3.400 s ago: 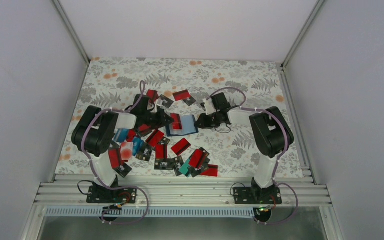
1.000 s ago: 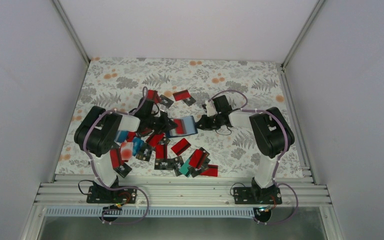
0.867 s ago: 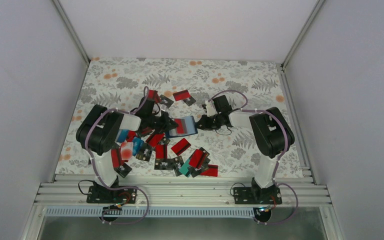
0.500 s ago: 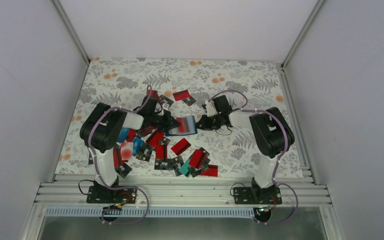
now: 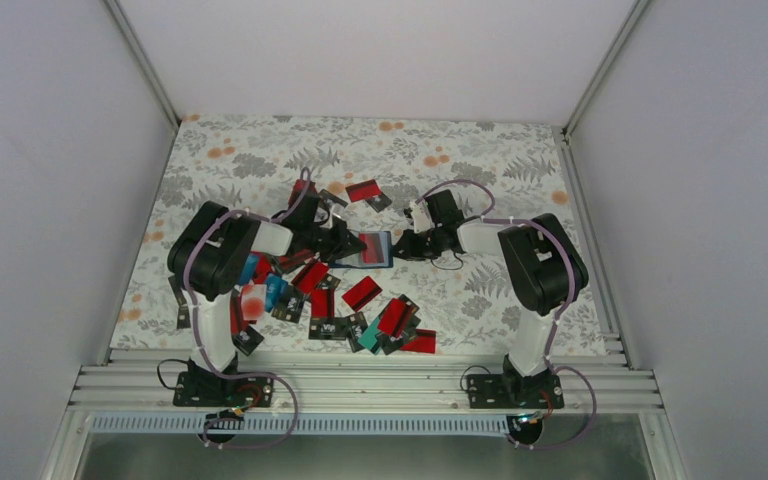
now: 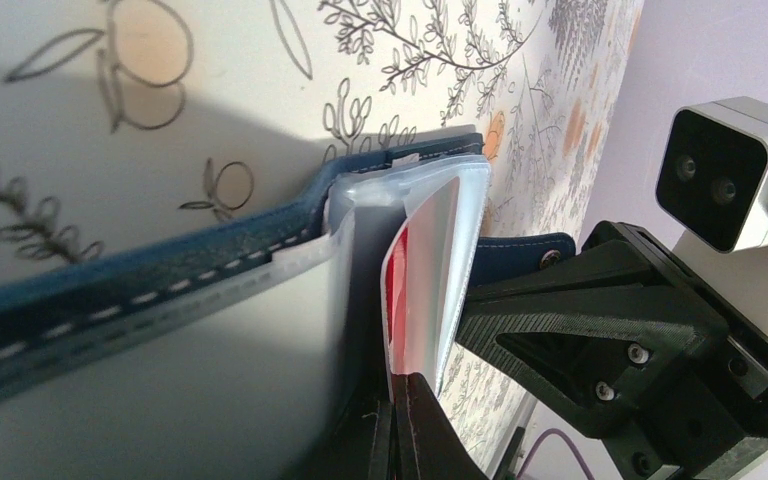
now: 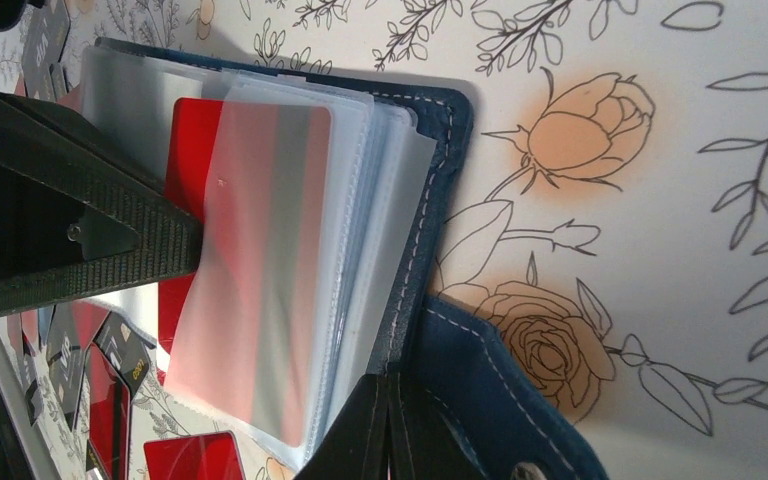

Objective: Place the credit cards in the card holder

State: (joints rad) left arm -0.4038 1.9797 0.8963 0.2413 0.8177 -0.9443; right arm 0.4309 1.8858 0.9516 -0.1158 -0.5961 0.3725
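The navy card holder (image 5: 374, 250) lies open at mid table, between both grippers. My left gripper (image 5: 346, 243) is shut on a red credit card (image 6: 396, 285), which is partly inside one of the holder's clear sleeves (image 6: 447, 250). In the right wrist view the red card (image 7: 245, 250) shows through the frosted sleeve, with the left gripper's finger (image 7: 80, 240) at its outer end. My right gripper (image 7: 388, 388) is shut on the holder's navy edge (image 7: 430, 200), next to the snap tab (image 7: 490, 385). It also shows in the top view (image 5: 405, 246).
Several loose red, black, teal and blue cards (image 5: 360, 293) lie scattered in front of the holder and under the left arm. A red card (image 5: 364, 190) lies further back. The aluminium rail (image 5: 360, 380) runs along the near edge, and white walls enclose the floral table.
My left gripper has moved right toward the holder with the red card, and the card has gone further into the sleeve. The right gripper has stayed on the holder's edge.
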